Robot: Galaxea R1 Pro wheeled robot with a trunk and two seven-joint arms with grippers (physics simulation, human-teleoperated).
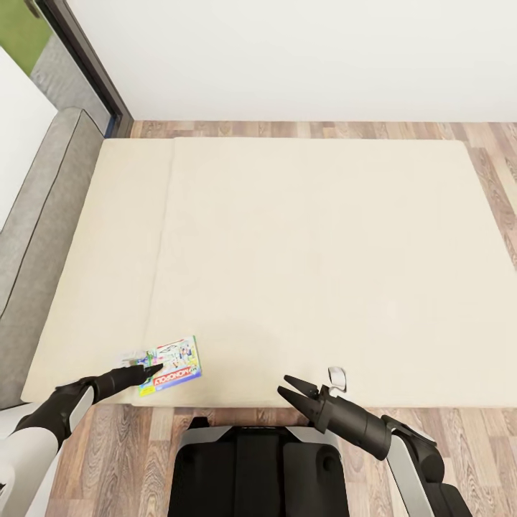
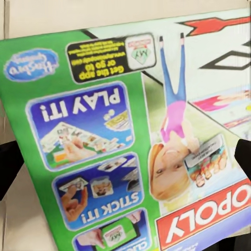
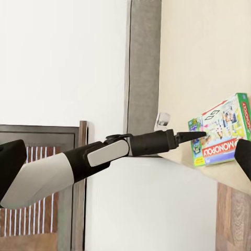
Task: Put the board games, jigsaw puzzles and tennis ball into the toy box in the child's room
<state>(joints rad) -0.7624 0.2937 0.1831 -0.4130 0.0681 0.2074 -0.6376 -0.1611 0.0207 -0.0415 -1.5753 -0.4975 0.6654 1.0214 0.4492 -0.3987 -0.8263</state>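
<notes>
Left pincer [image 1: 147, 371] sits right at the Monopoly box [image 1: 171, 365] on the bed [image 1: 301, 251], fingertips touching it; grip I cannot tell. Right pincer [image 1: 293, 388] hangs spread wide and empty, well apart from the box.

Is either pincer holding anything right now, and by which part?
The right pincer is open and empty. The left pincer is at the Monopoly box's near edge, but whether it is gripping cannot be told.
</notes>
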